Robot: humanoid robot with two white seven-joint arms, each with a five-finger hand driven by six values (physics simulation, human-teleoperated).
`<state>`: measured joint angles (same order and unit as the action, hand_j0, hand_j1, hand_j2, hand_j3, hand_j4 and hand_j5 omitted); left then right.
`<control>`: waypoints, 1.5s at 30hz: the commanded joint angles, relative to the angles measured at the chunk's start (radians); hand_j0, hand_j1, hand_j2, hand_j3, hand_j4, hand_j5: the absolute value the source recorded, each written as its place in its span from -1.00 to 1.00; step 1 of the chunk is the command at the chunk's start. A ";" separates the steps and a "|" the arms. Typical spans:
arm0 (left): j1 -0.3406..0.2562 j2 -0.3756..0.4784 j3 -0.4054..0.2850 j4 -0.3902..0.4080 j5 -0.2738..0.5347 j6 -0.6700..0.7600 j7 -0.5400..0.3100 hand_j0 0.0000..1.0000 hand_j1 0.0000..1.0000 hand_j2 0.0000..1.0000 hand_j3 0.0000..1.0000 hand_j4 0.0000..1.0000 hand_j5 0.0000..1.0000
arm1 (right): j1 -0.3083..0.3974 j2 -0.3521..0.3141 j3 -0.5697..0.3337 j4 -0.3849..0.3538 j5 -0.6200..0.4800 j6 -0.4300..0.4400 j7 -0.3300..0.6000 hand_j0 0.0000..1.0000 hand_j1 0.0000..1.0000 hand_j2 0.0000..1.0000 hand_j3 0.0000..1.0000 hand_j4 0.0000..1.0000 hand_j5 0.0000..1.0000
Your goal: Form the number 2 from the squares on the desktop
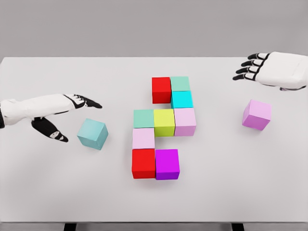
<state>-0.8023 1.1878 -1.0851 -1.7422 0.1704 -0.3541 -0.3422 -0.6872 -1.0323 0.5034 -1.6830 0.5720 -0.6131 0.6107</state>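
Here, teal cube (93,134) just beside open left hand (65,115), untouched.

- You have two arms in smooth white shell, glossy and free of markings as far as the head view shows.
- Your left hand (57,118) has a white back and white forearm casing, with a dark band where the forearm meets the picture's edge.
- Its fingers (89,102) are black with small white segments near the knuckles; the thumb is black with pale patches.
- Your right hand (269,70) carries a broad, rounded white back plate.
- Its fingers (245,70) are black, jointed, with white panels over the segments nearest the palm.
- No cables or screws can be made out.
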 commanded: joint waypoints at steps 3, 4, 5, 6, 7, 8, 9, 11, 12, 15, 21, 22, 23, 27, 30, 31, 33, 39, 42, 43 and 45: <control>0.005 0.006 -0.042 0.006 0.021 0.124 0.150 1.00 1.00 1.00 1.00 1.00 1.00 | 0.000 -0.005 0.007 -0.003 -0.017 0.002 0.000 1.00 1.00 1.00 1.00 1.00 1.00; 0.006 -0.002 -0.068 0.001 0.020 0.147 0.184 1.00 1.00 1.00 1.00 1.00 1.00 | 0.000 -0.023 0.013 0.003 -0.041 0.002 0.000 1.00 1.00 1.00 1.00 1.00 1.00; 0.006 -0.025 -0.070 -0.006 0.023 0.242 0.189 1.00 1.00 1.00 1.00 1.00 1.00 | -0.018 -0.077 -0.002 0.015 -0.038 0.002 0.000 1.00 1.00 1.00 1.00 1.00 1.00; 0.006 -0.043 -0.070 -0.006 0.027 0.332 0.213 1.00 1.00 1.00 1.00 1.00 1.00 | -0.049 -0.109 0.006 0.048 -0.041 0.002 0.000 1.00 1.00 1.00 1.00 1.00 1.00; 0.012 -0.045 -0.087 -0.008 0.031 0.371 0.279 1.00 1.00 1.00 1.00 1.00 1.00 | -0.049 -0.109 0.029 0.051 -0.041 0.002 0.000 1.00 1.00 1.00 1.00 1.00 1.00; 0.012 -0.043 -0.143 -0.014 0.026 0.371 0.328 1.00 1.00 1.00 1.00 1.00 1.00 | -0.057 -0.110 0.058 0.051 -0.038 0.002 0.000 1.00 1.00 1.00 1.00 1.00 1.00; 0.012 -0.040 -0.194 -0.020 0.017 0.369 0.382 1.00 1.00 1.00 1.00 1.00 1.00 | -0.057 -0.107 0.066 0.049 -0.043 0.002 0.000 1.00 1.00 1.00 1.00 1.00 1.00; 0.014 -0.039 -0.208 -0.020 -0.002 0.369 0.399 1.00 1.00 1.00 1.00 1.00 1.00 | -0.084 -0.104 0.153 0.043 -0.040 0.002 0.000 1.00 1.00 1.00 1.00 1.00 1.00; 0.015 -0.039 -0.211 -0.020 -0.022 0.371 0.399 1.00 1.00 1.00 1.00 1.00 1.00 | -0.104 -0.104 0.188 0.043 -0.040 0.002 0.000 1.00 1.00 1.00 1.00 1.00 1.00; 0.017 -0.039 -0.226 -0.020 -0.031 0.369 0.399 1.00 1.00 1.00 1.00 1.00 1.00 | -0.110 -0.080 0.230 0.045 -0.038 0.002 0.000 1.00 1.00 1.00 1.00 1.00 1.00; 0.025 -0.063 -0.245 -0.017 -0.068 0.368 0.399 1.00 1.00 1.00 1.00 1.00 1.00 | -0.112 -0.031 0.299 0.069 -0.021 0.002 0.000 1.00 1.00 1.00 1.00 1.00 1.00; 0.026 -0.065 -0.245 -0.019 -0.069 0.366 0.399 1.00 1.00 1.00 1.00 1.00 1.00 | -0.114 -0.015 0.299 0.089 -0.004 0.002 0.000 1.00 1.00 1.00 1.00 1.00 1.00; 0.026 -0.065 -0.245 -0.019 -0.071 0.366 0.399 1.00 1.00 1.00 1.00 1.00 1.00 | -0.114 0.000 0.299 0.118 0.002 0.002 0.000 1.00 1.00 1.00 1.00 1.00 1.00; 0.025 -0.073 -0.245 -0.020 -0.071 0.357 0.394 1.00 1.00 1.00 1.00 1.00 1.00 | -0.114 0.008 0.331 0.151 0.026 0.002 0.000 1.00 1.00 1.00 1.00 1.00 1.00; 0.031 -0.060 -0.246 -0.020 -0.072 0.276 0.379 1.00 1.00 1.00 1.00 1.00 1.00 | -0.115 0.006 0.336 0.155 0.066 0.002 0.000 1.00 1.00 1.00 1.00 1.00 1.00; 0.031 -0.060 -0.245 -0.020 -0.072 0.265 0.342 1.00 1.00 1.00 1.00 1.00 1.00 | -0.115 0.006 0.336 0.167 0.072 0.002 0.000 1.00 1.00 1.00 1.00 1.00 1.00; 0.031 -0.062 -0.245 -0.020 -0.074 0.247 0.333 1.00 1.00 1.00 1.00 1.00 1.00 | -0.115 0.006 0.336 0.186 0.092 0.002 0.000 1.00 1.00 1.00 1.00 1.00 1.00; 0.025 -0.079 -0.242 -0.011 -0.074 0.251 0.333 1.00 1.00 1.00 1.00 1.00 1.00 | -0.117 0.021 0.363 0.190 0.098 0.002 0.000 1.00 1.00 1.00 1.00 1.00 1.00; 0.018 -0.100 -0.240 -0.010 -0.074 0.260 0.333 1.00 1.00 1.00 1.00 1.00 1.00 | -0.117 0.025 0.366 0.190 0.098 0.002 0.000 1.00 1.00 1.00 1.00 1.00 1.00; 0.018 -0.108 -0.242 -0.010 -0.075 0.260 0.333 1.00 1.00 1.00 1.00 1.00 1.00 | -0.117 0.026 0.366 0.193 0.101 0.002 0.000 1.00 1.00 1.00 1.00 1.00 1.00; 0.021 -0.111 -0.242 -0.003 -0.075 0.262 0.331 1.00 1.00 1.00 1.00 1.00 1.00 | -0.118 0.026 0.365 0.206 0.106 0.002 0.000 1.00 1.00 1.00 1.00 1.00 1.00</control>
<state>-0.7793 1.0845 -1.3272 -1.7490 0.0946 -0.0943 -0.0098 -0.8053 -1.0070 0.8690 -1.4840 0.6757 -0.6126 0.6111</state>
